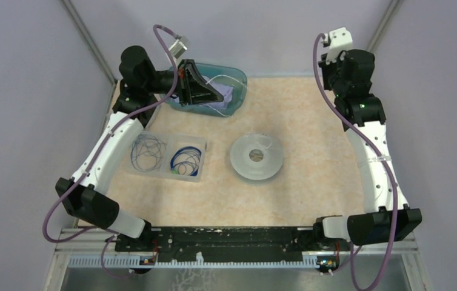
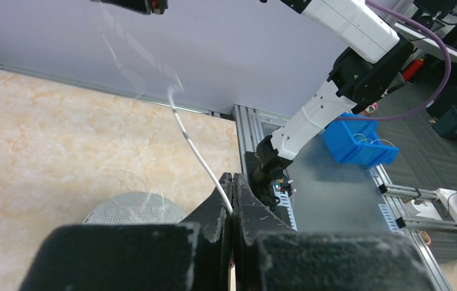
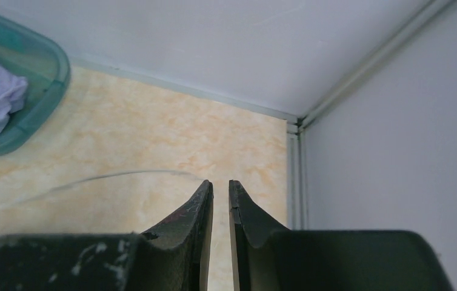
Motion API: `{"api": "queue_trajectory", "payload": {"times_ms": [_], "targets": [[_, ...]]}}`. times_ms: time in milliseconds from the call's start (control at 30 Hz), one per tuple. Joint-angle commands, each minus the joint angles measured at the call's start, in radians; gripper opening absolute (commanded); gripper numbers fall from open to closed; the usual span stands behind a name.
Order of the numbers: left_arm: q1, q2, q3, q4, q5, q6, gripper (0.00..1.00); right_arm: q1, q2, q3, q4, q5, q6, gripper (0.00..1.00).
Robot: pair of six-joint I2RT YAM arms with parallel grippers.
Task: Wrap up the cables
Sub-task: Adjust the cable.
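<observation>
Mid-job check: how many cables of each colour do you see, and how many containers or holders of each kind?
blue cables: 2, one in each compartment of the clear tray
whitish cable: 1, pinched in the left gripper
clear tray: 1
teal bin: 1
round clear spool: 1
Total: 6

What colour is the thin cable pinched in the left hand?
The cable is white, clearest in the left wrist view.

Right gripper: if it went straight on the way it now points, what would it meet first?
Probably the bare table ahead, then the back wall near the corner; depth is unclear. A thin cable arcs away left.
</observation>
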Motion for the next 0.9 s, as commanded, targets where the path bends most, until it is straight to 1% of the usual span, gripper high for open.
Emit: {"api": "queue_trajectory", "payload": {"times_ms": [0,100,200,267,300,400,467,533,567,667,767,867], "targets": [[0.036,-0.060,0.038,-0.131,-0.001,0.139,0.00,-0.057,-0.058,-0.011,0.068,0.059,-0.052,0.16],[0.066,-0.079,0.040,-0.155,-0.014,0.163,0.00,-0.072,-0.069,-0.016,0.073,0.077,-0.078,0.16],[0.093,-0.093,0.036,-0.158,-0.042,0.165,0.00,-0.080,-0.075,-0.016,0.064,0.038,-0.079,0.11],[0.096,-0.092,0.038,-0.159,-0.064,0.166,0.00,-0.080,-0.081,-0.015,0.027,-0.105,-0.067,0.11],[0.096,-0.087,0.037,-0.145,-0.068,0.152,0.00,-0.080,-0.081,-0.016,0.005,-0.219,-0.057,0.13],[0.095,-0.069,0.033,-0.087,-0.078,0.083,0.00,-0.079,-0.061,-0.020,-0.043,-0.598,-0.011,0.31],[0.092,-0.060,0.035,-0.072,-0.087,0.063,0.00,-0.073,-0.036,-0.011,-0.043,-0.814,0.045,0.42],[0.083,-0.052,0.037,-0.070,-0.093,0.062,0.00,-0.042,-0.009,0.008,-0.027,-0.948,0.094,0.52],[0.078,-0.049,0.037,-0.070,-0.095,0.061,0.00,-0.004,0.003,0.035,-0.030,-0.982,0.097,0.56],[0.052,-0.036,0.037,-0.066,-0.099,0.060,0.00,0.087,0.041,0.089,-0.026,-1.016,0.101,0.63],[0.033,-0.019,0.032,-0.036,-0.099,0.029,0.00,0.125,0.091,0.126,0.033,-1.071,0.176,0.79],[0.013,0.001,0.028,0.014,-0.086,-0.017,0.00,0.155,0.131,0.137,0.080,-1.107,0.212,0.81]]}}
